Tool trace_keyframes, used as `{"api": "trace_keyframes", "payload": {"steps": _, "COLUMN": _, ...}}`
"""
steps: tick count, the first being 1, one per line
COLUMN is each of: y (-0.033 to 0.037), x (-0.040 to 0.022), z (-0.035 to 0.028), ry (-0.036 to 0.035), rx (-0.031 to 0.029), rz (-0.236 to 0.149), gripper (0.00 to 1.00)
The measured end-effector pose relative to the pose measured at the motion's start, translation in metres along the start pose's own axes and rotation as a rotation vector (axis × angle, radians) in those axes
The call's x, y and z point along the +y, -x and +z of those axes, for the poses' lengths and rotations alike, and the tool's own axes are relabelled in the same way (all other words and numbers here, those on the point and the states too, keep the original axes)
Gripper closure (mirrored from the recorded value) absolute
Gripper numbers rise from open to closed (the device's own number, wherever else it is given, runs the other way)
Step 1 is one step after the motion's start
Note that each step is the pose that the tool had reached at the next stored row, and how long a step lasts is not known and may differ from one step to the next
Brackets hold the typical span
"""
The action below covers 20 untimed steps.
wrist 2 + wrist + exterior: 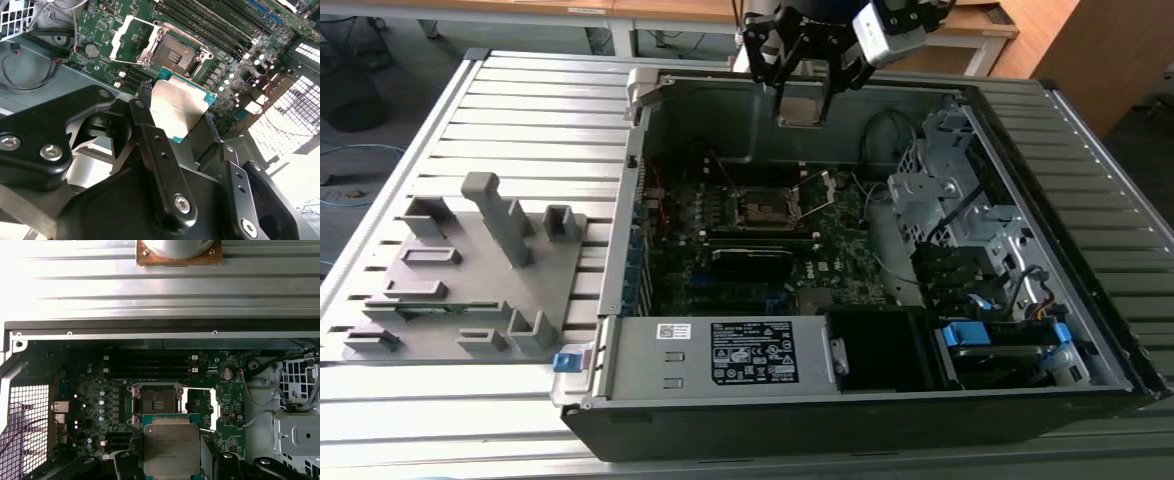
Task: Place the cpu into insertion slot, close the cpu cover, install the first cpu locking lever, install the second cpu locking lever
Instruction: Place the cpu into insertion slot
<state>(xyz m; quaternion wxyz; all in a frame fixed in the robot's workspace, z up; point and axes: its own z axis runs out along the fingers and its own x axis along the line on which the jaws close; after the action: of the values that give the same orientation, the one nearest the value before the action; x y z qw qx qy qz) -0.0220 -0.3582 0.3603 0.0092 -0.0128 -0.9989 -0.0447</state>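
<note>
Black two-finger gripper (177,122) clamped on flat square grey-topped cpu (180,107), well above dark square insertion slot (175,52); silvery cpu cover (131,42) open

- Matte black metal gripper (177,112) built of flat jointed links.
- Round silver socket-head screws (181,202) at its pivots.
- Pale grey boxy wrist camera housing (891,28), top centre of the exterior view.

Nothing legible: the white label (754,352) on the grey box (634,360), far from the fingers (150,140), and the cpu (171,449) between them carry print too small.
</note>
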Motion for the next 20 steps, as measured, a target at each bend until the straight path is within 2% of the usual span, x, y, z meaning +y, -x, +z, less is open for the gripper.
{"api": "trace_keyframes", "payload": {"steps": 20, "y": 0.0002, "x": -0.0007, "z": 0.0077, "ry": 0.0004, "rx": -0.0002, "rz": 0.000, "gripper": 0.46}}
